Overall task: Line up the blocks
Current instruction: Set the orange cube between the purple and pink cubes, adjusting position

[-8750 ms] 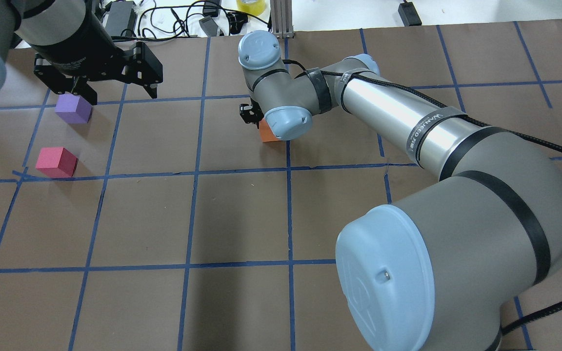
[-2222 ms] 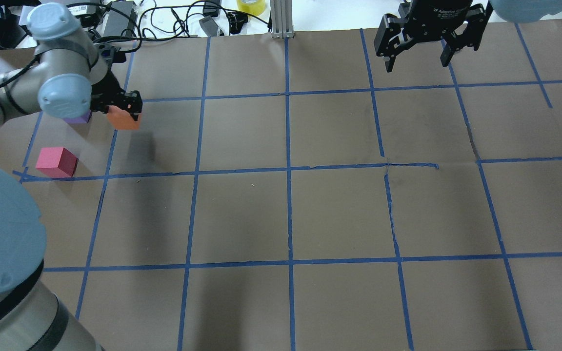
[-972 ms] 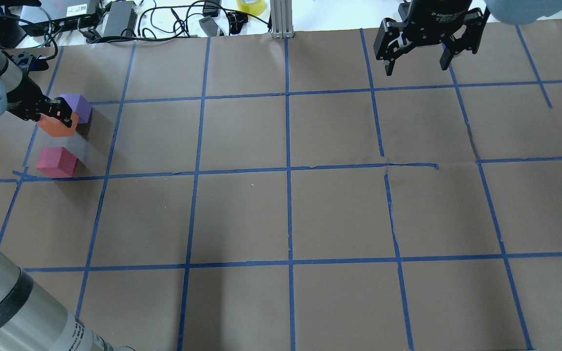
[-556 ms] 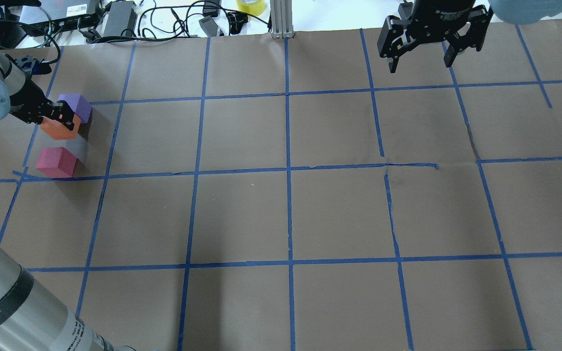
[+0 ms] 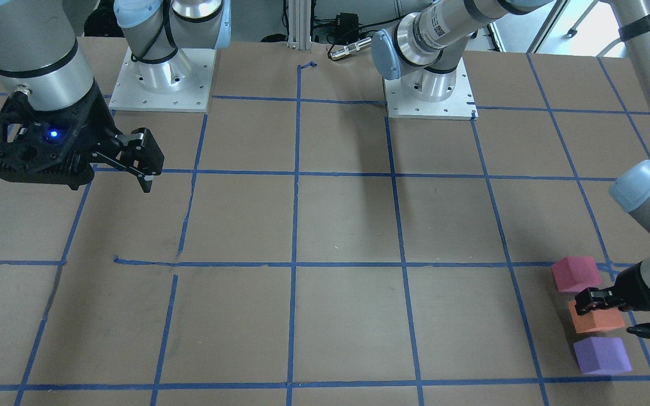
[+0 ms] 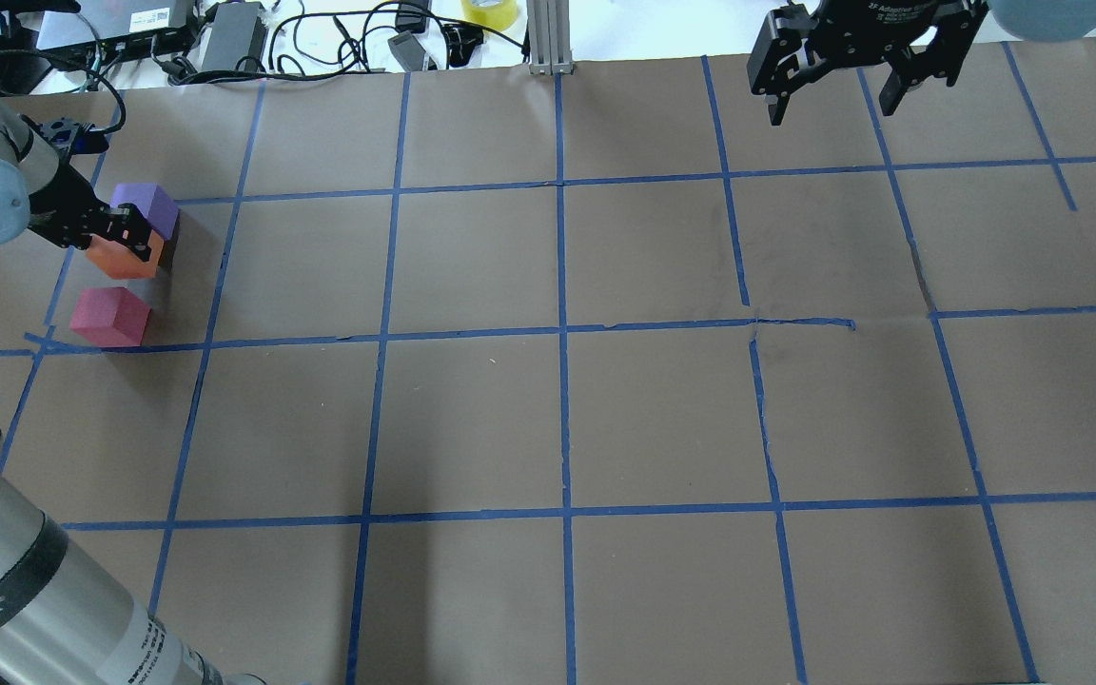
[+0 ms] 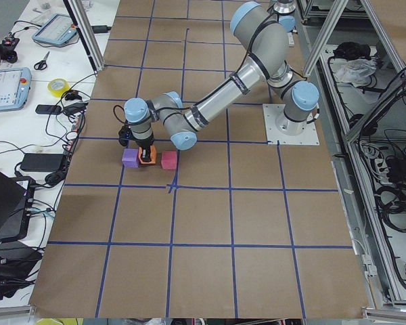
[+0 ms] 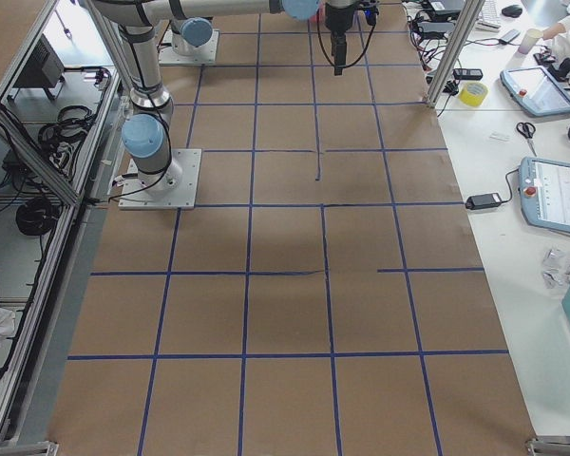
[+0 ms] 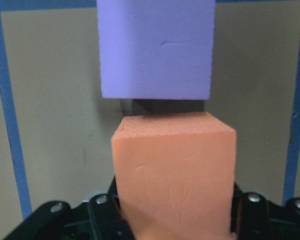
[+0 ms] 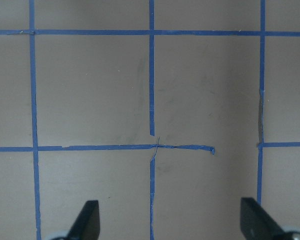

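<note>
My left gripper point(image 6: 122, 240) is shut on the orange block point(image 6: 120, 259) and holds it low between the purple block point(image 6: 152, 204) and the pinkish red block point(image 6: 110, 317). The front-facing view shows the three in a row: red point(image 5: 575, 273), orange point(image 5: 594, 319), purple point(image 5: 602, 355), with the left gripper point(image 5: 621, 314) over the orange one. In the left wrist view the orange block point(image 9: 174, 170) sits just short of the purple block point(image 9: 155, 50). I cannot tell whether it touches the table. My right gripper point(image 6: 854, 84) is open and empty at the far right.
The table is brown paper point(image 6: 567, 419) with a grid of blue tape. Cables, a power brick point(image 6: 234, 33) and a tape roll point(image 6: 489, 9) lie beyond the far edge. The right wrist view shows bare paper between the open fingers point(image 10: 87, 220).
The left gripper has carried the orange block to the far left and brought it in between the purple and red blocks. The right gripper rose and moved far to the right.
</note>
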